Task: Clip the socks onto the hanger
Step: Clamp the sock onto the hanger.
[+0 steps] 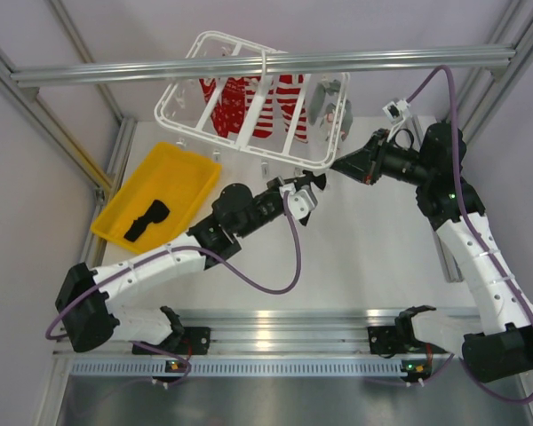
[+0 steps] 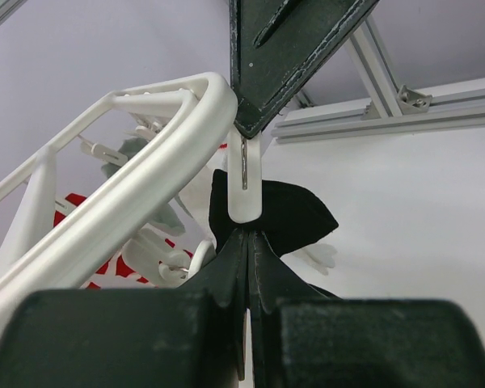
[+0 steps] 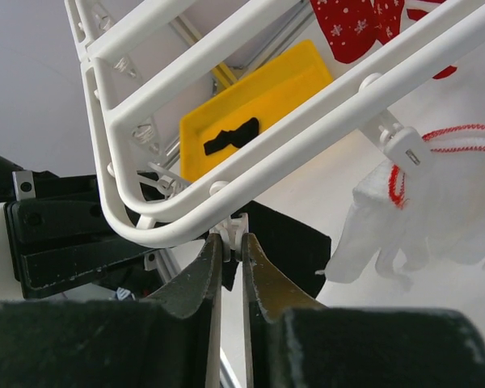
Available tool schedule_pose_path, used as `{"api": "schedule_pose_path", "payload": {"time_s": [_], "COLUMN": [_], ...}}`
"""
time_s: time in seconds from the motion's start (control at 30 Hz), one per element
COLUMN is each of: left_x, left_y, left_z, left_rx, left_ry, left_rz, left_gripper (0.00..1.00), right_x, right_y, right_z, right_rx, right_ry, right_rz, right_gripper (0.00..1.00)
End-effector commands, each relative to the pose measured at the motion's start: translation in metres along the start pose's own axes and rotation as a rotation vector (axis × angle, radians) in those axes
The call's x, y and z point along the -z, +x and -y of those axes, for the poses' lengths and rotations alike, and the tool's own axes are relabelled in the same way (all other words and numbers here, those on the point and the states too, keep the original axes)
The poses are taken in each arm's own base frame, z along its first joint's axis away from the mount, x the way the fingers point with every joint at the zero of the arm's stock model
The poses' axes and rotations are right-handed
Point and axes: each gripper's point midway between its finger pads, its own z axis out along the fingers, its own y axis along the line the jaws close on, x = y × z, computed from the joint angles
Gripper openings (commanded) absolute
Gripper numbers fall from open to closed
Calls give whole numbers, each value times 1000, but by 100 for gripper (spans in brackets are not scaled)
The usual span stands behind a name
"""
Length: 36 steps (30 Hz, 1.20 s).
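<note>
At the hanger's (image 2: 145,182) near corner we see the right gripper (image 3: 230,238) pinched narrow on a white clip (image 2: 244,186). The left gripper (image 2: 248,242) is clamped on a black sock (image 2: 295,214) just under that clip. A second black sock (image 1: 147,220) lies in the yellow tray (image 1: 182,173), well apart.

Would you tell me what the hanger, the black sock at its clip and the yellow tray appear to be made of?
The hanger looks like glossy white moulded plastic: smooth rounded bars with highlights. The black sock looks like soft matte fabric, limp and creased at the clip. The yellow tray seems rigid plastic, evenly coloured with a raised rim.
</note>
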Motion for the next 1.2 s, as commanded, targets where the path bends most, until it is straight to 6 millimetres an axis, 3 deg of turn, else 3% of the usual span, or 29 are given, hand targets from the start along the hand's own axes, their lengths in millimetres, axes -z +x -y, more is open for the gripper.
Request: {"api": "schedule_pose_path", "payload": {"time_s": [0.0,0.03,0.13,0.6,0.67,0.7,0.8,0.97,1.17], "left_x": [-7,-8,-9,-9,-6,-2,8,29,70], "left_y": [-40,-40,-41,-42,-37,-39,-33,-15,-18], "left_z": [-25,-24,-23,-24,-20,-20,-15,-11,-9], "left_rx": [-9,-10,-9,26,54,81,142,282,445], "left_ry": [-69,-66,-63,-61,-50,-49,-39,-55,-83], "left_rz": [119,117,121,111,89,93,54,-61,-82], "left_gripper": [0,0,0,0,15,27,42,46,45], "right_x": [2,2,2,5,8,9,14,20,25], "right_y": [-12,-12,-14,-20,-23,-22,-23,-23,-20], "right_z": [-11,-12,-13,-16,-17,-16,-16,-21,-27], "right_rx": [15,16,19,34,41,40,43,62,65], "right_ry": [-24,-26,-30,-29,-26,-22,-16,-18,-26], "right_rz": [14,16,21,40,49,50,56,66,70], "right_gripper": [13,21,32,53,54,54,55,55,54]}}
